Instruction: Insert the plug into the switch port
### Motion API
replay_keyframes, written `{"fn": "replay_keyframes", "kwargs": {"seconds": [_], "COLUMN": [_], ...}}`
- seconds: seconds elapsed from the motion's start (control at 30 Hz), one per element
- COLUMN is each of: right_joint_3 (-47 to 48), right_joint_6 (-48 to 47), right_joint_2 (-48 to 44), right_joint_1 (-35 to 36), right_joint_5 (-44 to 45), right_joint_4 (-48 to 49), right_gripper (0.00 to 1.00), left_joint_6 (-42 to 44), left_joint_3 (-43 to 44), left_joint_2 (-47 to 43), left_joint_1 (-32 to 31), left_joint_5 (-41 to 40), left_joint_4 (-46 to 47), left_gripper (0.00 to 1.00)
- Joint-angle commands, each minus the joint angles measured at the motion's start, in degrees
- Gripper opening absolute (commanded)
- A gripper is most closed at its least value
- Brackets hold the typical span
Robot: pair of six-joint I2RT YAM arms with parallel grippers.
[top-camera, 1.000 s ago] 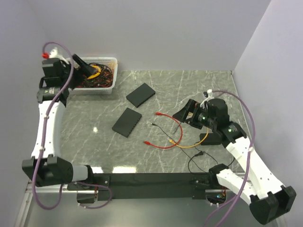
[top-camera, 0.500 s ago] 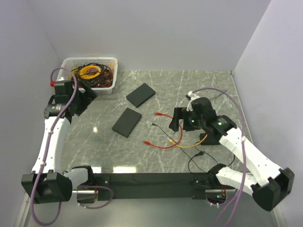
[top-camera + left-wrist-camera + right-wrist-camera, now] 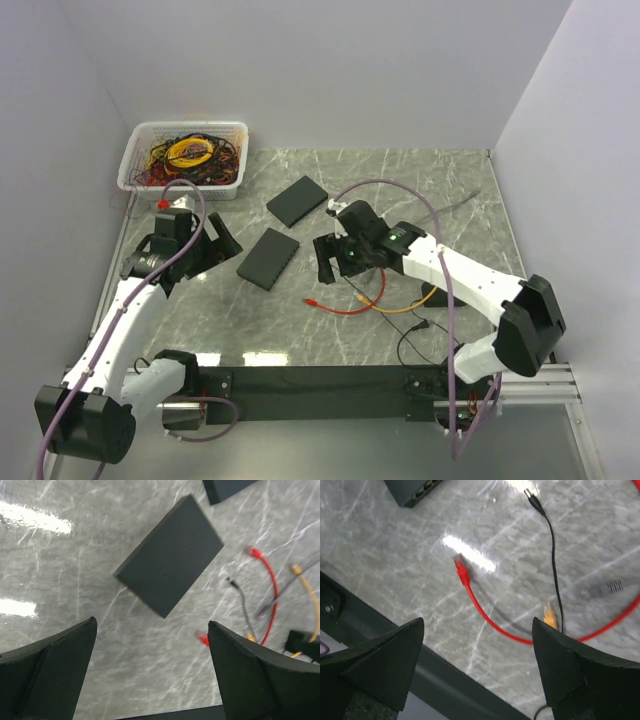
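Observation:
Two flat black boxes lie on the marble table. The nearer one [image 3: 268, 257] [image 3: 170, 562] shows ports along an edge [image 3: 412, 487] and looks like the switch; the farther one [image 3: 297, 200] [image 3: 227, 487] lies behind it. A red cable [image 3: 345, 311] lies to its right, and one red plug [image 3: 461, 570] [image 3: 202, 639] points toward the switch. My right gripper [image 3: 325, 262] [image 3: 478, 622] hovers open above that plug, holding nothing. My left gripper [image 3: 226, 242] [image 3: 152, 625] is open and empty, just left of the switch.
A yellow cable [image 3: 400, 307] with its plug [image 3: 548, 615] and a thin black cable [image 3: 552, 555] cross the red one. A white basket [image 3: 128, 165] of tangled cables stands at the back left. The table's dark front rail [image 3: 445, 690] lies near my right gripper.
My left arm swung away from the basket, down to hover over the table beside the nearer box. My right arm moved left across the cables toward that box. Both grippers stayed open.

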Motion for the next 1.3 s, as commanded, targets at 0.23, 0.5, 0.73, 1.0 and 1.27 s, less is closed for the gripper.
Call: {"fn": "replay_keyframes", "kwargs": {"seconds": [0.23, 0.5, 0.73, 1.0, 1.27], "right_joint_3": [-6.96, -11.00, -10.74, -13.99, -16.63], "right_joint_6": [1.02, 7.16, 8.04, 8.40, 9.28], "right_joint_2": [1.45, 4.96, 10.33, 11.47, 11.91], "right_joint_1": [4.13, 6.07, 6.15, 5.98, 6.15], "right_joint_5": [4.26, 2.85, 2.15, 1.54, -1.10], "right_joint_4": [17.07, 23.12, 26.12, 28.75, 31.74], "right_gripper": [0.91, 0.77, 0.67, 0.65, 0.59], "left_joint_6": [5.37, 4.23, 4.40, 3.79, 3.52], "left_joint_3": [-1.95, -2.74, -3.18, -3.18, -3.26], "left_joint_2": [-5.73, -17.07, -22.61, -23.14, -23.75], "left_joint_1": [-1.59, -5.81, -6.52, -7.05, -7.05], "left_joint_5": [0.71, -2.73, -2.47, -3.26, -3.97], "left_joint_4": [5.33, 5.24, 6.12, 5.68, 5.68], "left_gripper": [1.00, 1.00, 0.99, 1.00, 0.99]}}
